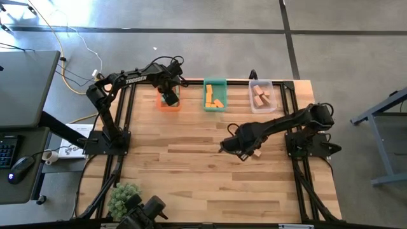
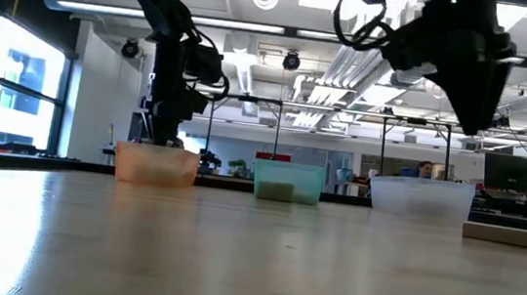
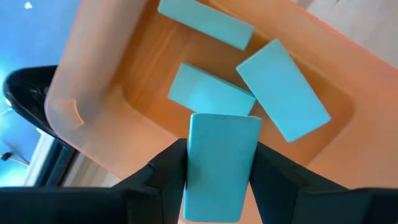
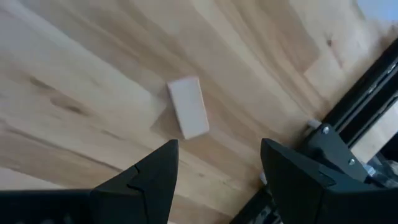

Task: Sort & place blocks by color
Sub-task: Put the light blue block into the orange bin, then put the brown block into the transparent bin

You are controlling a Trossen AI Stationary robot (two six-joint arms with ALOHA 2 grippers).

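Left gripper (image 3: 217, 180) over orange bin (image 3: 81, 93)
Teal block (image 3: 219, 165) sits between its fingers, lower end just in view; right gripper (image 4: 217, 171) spread, empty, above wood block (image 4: 188, 106) near counter (image 4: 74, 74) edge.

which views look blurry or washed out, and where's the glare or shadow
Low view: the tabletop near the lens is soft, and bright windows leave the arms as silhouettes. Left wrist view: the teal block between the left gripper's fingers is blurred and pale. Right wrist view: the wood block casts a soft shadow; the right gripper's fingers are out of focus.
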